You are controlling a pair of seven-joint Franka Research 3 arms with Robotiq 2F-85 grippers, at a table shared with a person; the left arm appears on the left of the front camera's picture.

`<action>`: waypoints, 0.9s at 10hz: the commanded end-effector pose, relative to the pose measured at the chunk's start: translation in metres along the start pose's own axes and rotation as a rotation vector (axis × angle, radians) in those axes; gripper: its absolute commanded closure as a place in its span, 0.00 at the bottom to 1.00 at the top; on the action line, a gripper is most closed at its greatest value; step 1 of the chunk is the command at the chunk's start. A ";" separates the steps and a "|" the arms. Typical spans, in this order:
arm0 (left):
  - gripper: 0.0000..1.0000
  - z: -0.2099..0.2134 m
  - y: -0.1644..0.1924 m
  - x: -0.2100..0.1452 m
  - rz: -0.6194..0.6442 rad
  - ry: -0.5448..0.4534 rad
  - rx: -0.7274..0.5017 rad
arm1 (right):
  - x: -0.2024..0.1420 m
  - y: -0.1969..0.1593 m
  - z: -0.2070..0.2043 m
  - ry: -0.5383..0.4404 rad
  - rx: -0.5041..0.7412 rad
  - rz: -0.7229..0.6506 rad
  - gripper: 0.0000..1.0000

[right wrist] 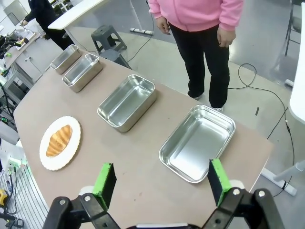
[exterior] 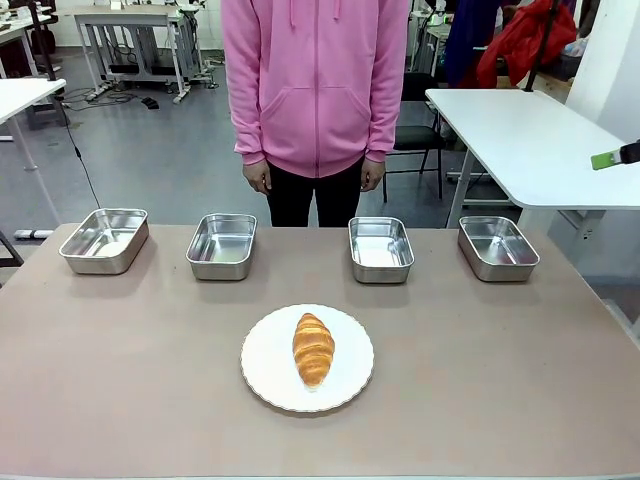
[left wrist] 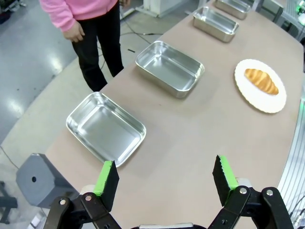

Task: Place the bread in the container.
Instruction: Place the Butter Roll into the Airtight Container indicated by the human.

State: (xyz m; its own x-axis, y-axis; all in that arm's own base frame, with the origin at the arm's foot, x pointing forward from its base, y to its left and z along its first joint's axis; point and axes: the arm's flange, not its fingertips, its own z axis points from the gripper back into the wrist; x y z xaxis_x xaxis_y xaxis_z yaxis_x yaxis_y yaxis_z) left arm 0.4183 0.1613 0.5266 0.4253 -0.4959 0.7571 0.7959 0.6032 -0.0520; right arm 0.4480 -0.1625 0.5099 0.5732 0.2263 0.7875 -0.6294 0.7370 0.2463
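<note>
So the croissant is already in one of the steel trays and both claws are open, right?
Not quite. The croissant lies on the white plate, not in a tray; the front view shows all four steel trays empty. The left claw and right claw are both open, as you said.

No legible writing or markings anywhere.
The shallow rectangular stainless-steel trays, round white plate, pale brown worktop and the person's pink hooded top show plain surfaces; the background clutter is too small to read.
</note>
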 end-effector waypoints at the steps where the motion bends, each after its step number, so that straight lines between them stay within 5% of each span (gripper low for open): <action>1: 0.00 0.005 -0.011 0.011 0.032 -0.046 0.002 | 0.007 -0.004 0.000 -0.045 0.012 0.033 0.00; 9: 0.00 0.007 -0.039 0.024 0.118 -0.025 0.058 | 0.015 0.009 -0.002 -0.086 0.029 0.048 0.00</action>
State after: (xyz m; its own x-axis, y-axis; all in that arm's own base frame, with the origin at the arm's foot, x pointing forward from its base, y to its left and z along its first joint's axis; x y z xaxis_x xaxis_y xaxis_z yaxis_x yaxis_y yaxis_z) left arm 0.3969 0.1347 0.5536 0.4722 -0.4155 0.7774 0.7404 0.6655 -0.0940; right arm 0.4540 -0.1516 0.5229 0.5303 0.2066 0.8222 -0.6520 0.7192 0.2398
